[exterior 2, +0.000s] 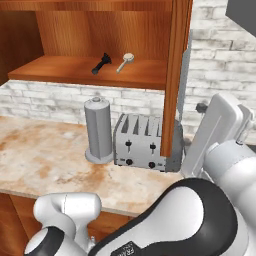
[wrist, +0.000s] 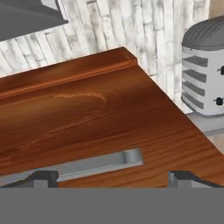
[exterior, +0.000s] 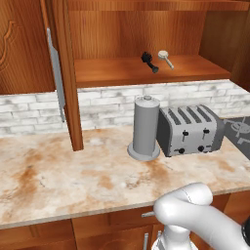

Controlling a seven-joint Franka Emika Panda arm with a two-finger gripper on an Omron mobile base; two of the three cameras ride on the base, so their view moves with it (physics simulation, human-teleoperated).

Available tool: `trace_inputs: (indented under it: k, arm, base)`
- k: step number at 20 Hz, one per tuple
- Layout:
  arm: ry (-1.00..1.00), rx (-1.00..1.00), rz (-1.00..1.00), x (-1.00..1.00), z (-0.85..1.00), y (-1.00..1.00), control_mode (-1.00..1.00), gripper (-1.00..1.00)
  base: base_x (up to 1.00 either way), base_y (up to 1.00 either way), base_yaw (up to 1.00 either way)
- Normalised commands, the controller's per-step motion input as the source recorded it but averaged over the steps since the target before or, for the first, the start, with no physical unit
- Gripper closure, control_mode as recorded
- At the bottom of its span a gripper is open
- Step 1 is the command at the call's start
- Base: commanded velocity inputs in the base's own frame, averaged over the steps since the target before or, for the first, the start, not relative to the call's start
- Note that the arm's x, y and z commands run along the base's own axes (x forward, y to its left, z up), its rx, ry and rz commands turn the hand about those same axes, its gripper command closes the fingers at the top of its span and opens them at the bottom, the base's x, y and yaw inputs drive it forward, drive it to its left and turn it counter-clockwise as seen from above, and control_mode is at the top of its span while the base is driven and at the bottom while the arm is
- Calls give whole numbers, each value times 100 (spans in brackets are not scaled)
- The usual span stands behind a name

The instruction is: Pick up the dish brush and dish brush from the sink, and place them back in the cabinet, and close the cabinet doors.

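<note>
Both brushes lie on the cabinet shelf (exterior: 122, 73): black brush (exterior: 149, 61) and cream brush (exterior: 166, 58) side by side, just apart, near mid-shelf, handles running out toward the shelf's front edge. So the job left, by my reading, is the doors. Right door (wrist: 100, 118) sits right in front of the hand, its wooden face taking up most of the hand view, and its silver handle (wrist: 83, 164) lies just ahead of the gripper (wrist: 113, 177), between the two dark fingertips (wrist: 43, 178), which stand wide apart with nothing held. The handle's long axis runs across the gap between the tips. In the right base view the same door (exterior 2: 175, 75) stands edge-on, swung out over the toaster (exterior 2: 142, 142). Left door (exterior: 66, 73) also stands open, its bar handle (exterior: 56, 73) upright. A grey cylinder (exterior: 145, 128) stands beside the toaster on the counter (exterior: 58, 171). Writing: "FRAN…" partly legible on the arm's dark joint; no other labels readable.
</note>
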Motion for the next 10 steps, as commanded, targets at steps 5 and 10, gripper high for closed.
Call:
trace_inputs:
  k: [5,10]
  arm:
    - [-9,0,1,46,-14,0,-100,-100]
    - [-11,0,0,45,-5,-15,-100,-100]
  base:
    - [0,0,0]
    - [0,0,0]
